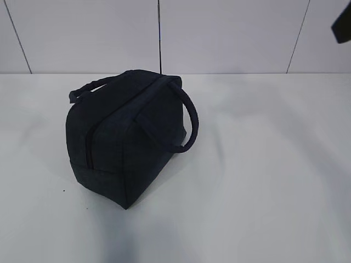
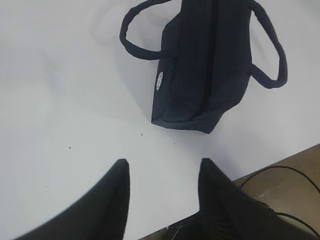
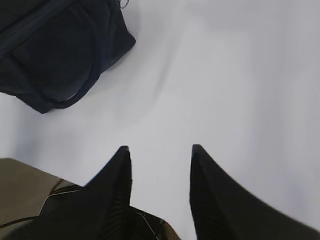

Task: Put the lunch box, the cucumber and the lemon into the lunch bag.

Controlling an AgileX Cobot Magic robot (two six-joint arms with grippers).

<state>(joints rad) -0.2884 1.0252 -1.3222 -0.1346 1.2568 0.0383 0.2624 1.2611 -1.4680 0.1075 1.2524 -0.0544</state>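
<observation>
The dark navy lunch bag [image 1: 129, 137] stands on the white table left of the middle, its zipper shut and its two loop handles out to the sides. It also shows in the left wrist view [image 2: 200, 65], with a small white logo on its side, and in the right wrist view [image 3: 55, 50] at the top left. My left gripper [image 2: 162, 167] is open and empty over the bare table near the front edge, well short of the bag. My right gripper [image 3: 160, 150] is open and empty over the bare table, to the right of the bag. The lunch box, the cucumber and the lemon are out of view.
The white table [image 1: 263, 181] ends at a white panelled wall [image 1: 230, 33] behind. A dark part of an arm [image 1: 343, 24] shows at the top right corner. Beyond the table's front edge lies a brown floor with black cables [image 2: 285, 185].
</observation>
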